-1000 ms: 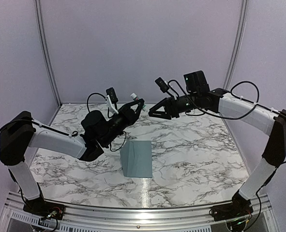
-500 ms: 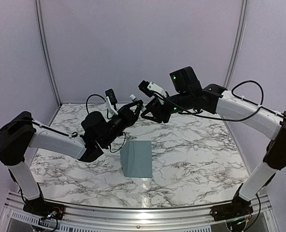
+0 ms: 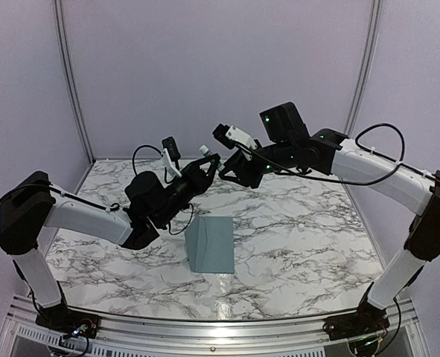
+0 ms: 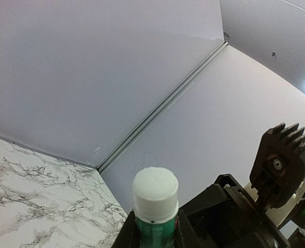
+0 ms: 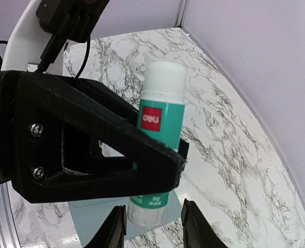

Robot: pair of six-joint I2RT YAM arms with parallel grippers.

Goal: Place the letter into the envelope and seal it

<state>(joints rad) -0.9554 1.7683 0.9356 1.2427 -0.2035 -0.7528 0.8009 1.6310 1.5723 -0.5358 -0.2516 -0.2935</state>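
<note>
The blue-grey envelope lies flat on the marble table, its flap not distinguishable. The letter does not show in any view. My left gripper is raised above the table and shut on a green glue stick with a white cap. In the right wrist view the glue stick sits between the left gripper's black fingers. My right gripper is open, its two fingertips straddling the stick's pale lower end with small gaps on both sides. The envelope lies below.
Purple walls enclose the table on three sides, close behind both raised grippers. The right gripper meets the left one tip to tip above the table's back middle. Cables hang from both wrists.
My right arm has shifted slightly beside the left gripper, and its jaws have narrowed around the glue stick's end. The left arm and the envelope have stayed put.
</note>
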